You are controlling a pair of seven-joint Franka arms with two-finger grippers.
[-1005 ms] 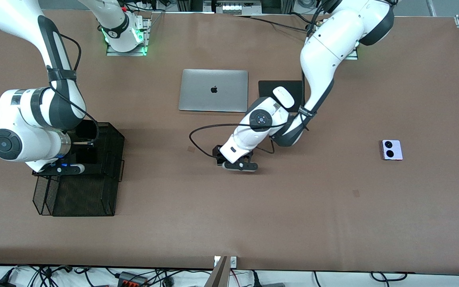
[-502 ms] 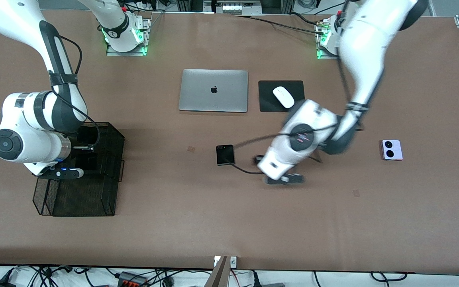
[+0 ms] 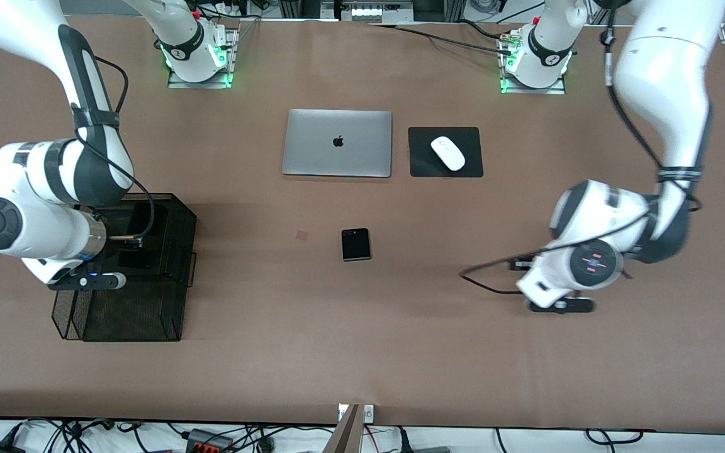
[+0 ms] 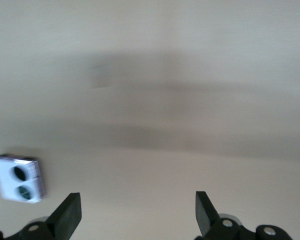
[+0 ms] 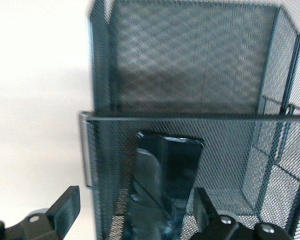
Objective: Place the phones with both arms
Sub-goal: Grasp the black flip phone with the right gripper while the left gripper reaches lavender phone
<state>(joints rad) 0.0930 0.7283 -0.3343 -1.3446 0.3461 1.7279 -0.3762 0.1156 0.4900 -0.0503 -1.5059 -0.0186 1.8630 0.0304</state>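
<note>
1. Brown table [image 3: 400, 352]: black flip phone [image 3: 355, 244] lies mid-table.
2. Left gripper [image 4: 137, 217], fingers spread and empty, hovers beside lilac flip phone [image 4: 17, 178].
3. Right gripper [image 5: 132, 212], released, hangs over slim black phone [image 5: 162, 187] in mesh basket [image 5: 190, 75].

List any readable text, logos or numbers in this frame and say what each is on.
No words or numbers can be read.
Apple logo, no lettering: on the lid of the silver laptop.
Small red marks on the left arm's wrist joint cap: too small to read.
Ring marking around the right arm's wrist flange: too small to read.
</note>
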